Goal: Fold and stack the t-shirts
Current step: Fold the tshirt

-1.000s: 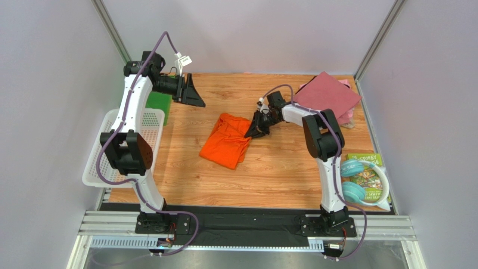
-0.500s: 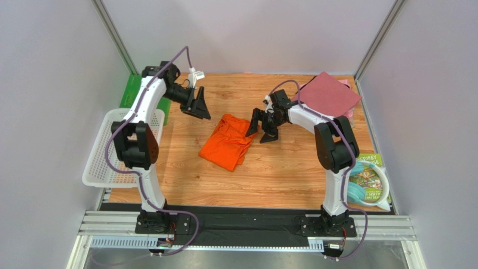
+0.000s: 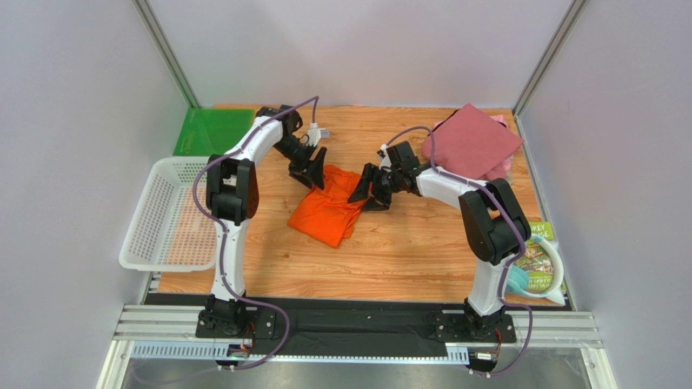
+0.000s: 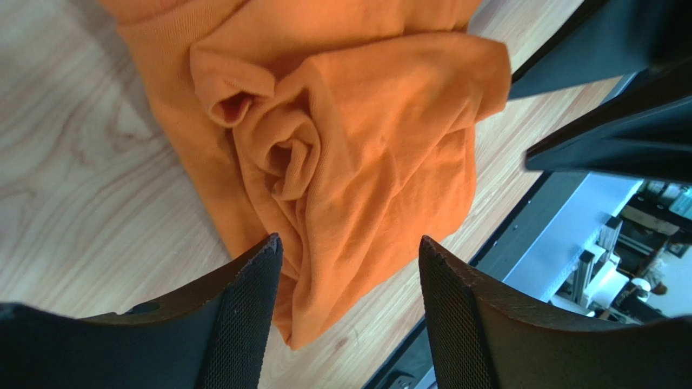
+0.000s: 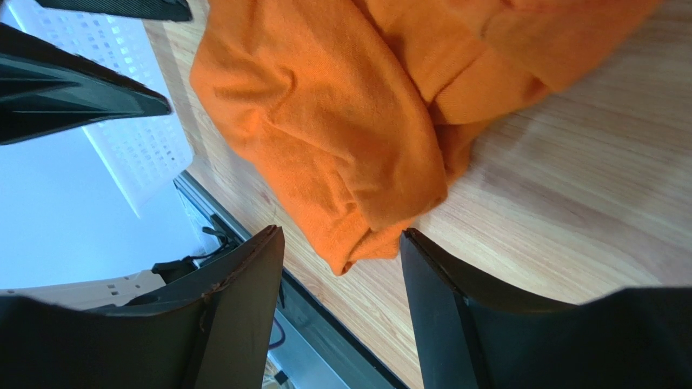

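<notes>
The orange shirt [image 3: 329, 209] lies crumpled in the middle of the table [image 3: 422, 251], not yet folded. The maroon shirt [image 3: 469, 142] sits folded flat at the far right corner, on top of a pink one [image 3: 505, 166] that is mostly hidden, so I cannot vouch for its fold. My left gripper [image 3: 313, 173] and right gripper [image 3: 367, 193] hover at the orange shirt's far edge, jaws parted, holding nothing. I judge two shirts done, with the orange one left to fold and stack.

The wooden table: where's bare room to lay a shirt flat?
The widest bare patch of table lies on the near side of the orange t-shirt, from the white basket to the right arm. A strip runs along the far edge, between the left arm and the maroon t-shirt. The centre is crowded: the left gripper and right gripper flank it.
</notes>
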`<state>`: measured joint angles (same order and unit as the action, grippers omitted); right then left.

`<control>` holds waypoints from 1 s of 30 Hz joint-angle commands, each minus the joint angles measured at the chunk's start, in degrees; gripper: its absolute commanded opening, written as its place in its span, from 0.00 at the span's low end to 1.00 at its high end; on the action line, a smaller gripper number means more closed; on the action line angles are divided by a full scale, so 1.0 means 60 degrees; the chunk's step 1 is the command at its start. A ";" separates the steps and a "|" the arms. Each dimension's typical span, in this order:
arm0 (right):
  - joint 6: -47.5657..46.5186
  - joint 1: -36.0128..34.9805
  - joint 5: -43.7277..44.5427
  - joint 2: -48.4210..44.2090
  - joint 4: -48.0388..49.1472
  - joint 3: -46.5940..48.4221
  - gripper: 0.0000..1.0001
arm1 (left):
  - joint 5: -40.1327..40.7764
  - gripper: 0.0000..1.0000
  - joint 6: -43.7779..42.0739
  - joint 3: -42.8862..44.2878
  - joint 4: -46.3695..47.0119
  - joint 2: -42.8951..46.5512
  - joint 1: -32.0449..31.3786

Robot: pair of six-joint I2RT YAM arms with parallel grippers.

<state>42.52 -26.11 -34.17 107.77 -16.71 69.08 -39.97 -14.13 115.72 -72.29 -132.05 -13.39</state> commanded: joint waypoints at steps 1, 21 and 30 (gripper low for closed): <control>0.0222 -0.0146 -0.0149 0.0422 0.0749 0.0498 0.58 | -0.0165 0.67 0.0202 0.0679 0.0125 -0.0067 -0.0010; 0.0281 -0.0160 -0.0252 0.0730 0.0983 0.0835 0.39 | -0.0340 0.43 0.0407 0.0606 0.0828 -0.0858 -0.0113; 0.0164 -0.0160 -0.0310 0.0877 0.0954 0.0806 0.32 | -0.0677 0.39 0.0670 0.1059 0.0901 -0.1136 -0.0185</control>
<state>44.12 -27.09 -35.11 112.31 -12.99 71.85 -41.30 -11.27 118.56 -67.90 -137.84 -13.89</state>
